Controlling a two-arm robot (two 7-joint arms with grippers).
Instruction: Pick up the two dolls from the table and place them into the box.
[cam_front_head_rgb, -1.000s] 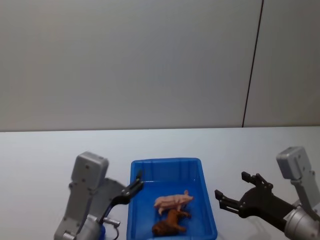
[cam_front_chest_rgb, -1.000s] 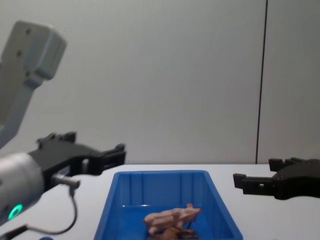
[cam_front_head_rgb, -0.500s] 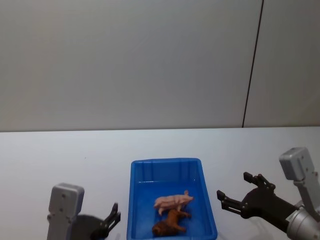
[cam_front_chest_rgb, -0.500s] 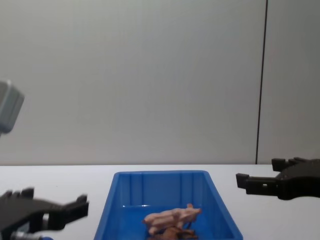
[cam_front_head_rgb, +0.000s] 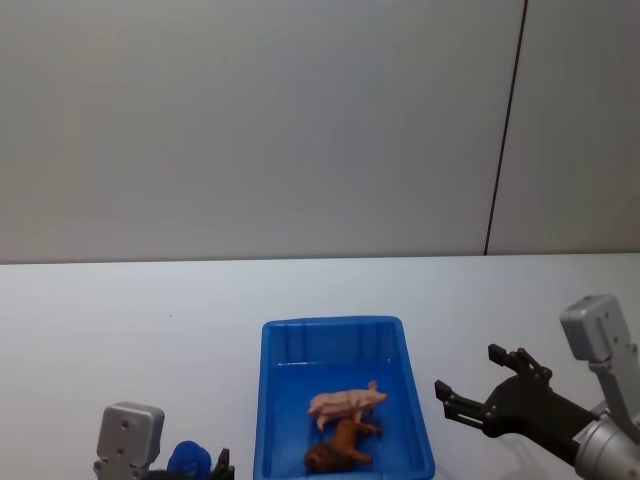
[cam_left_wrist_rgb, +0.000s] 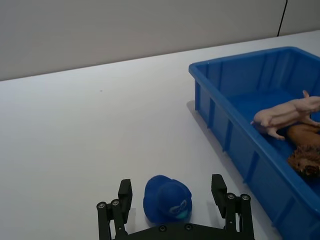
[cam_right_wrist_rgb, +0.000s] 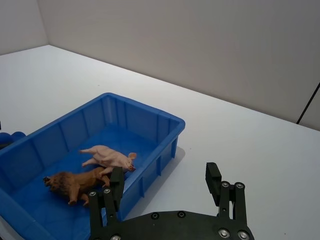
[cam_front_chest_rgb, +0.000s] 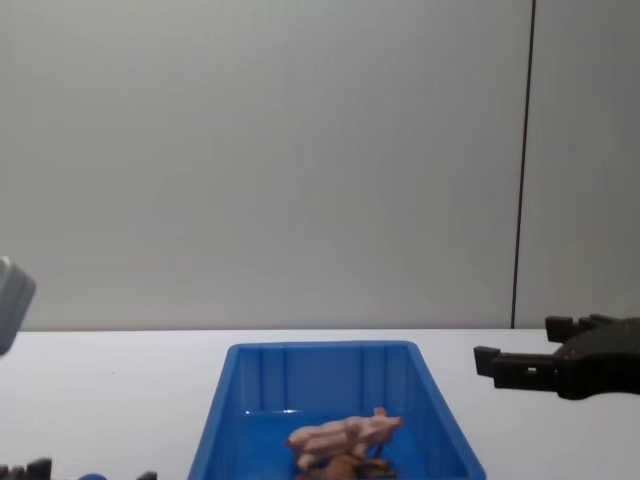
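Both dolls lie inside the blue box (cam_front_head_rgb: 268, 400), toward its near end: the pink pig (cam_front_head_rgb: 345, 402) on its side, the brown maned animal (cam_front_head_rgb: 340, 447) just nearer and touching it. The box's far half is bare, and white surface (cam_front_head_rgb: 120, 330) spreads open on every side of it. The right gripper (cam_front_head_rgb: 480, 392) hovers to the right of the box, well clear of its rim, fingers spread and holding nothing. The left gripper (cam_left_wrist_rgb: 172, 200) sits low at the near left, jaws parted and empty, with a small blue object (cam_left_wrist_rgb: 167, 198) on the surface between its fingers. A second ago the left gripper was raised beside the box's left rim; it has since dropped and drawn back. The dolls have not moved.
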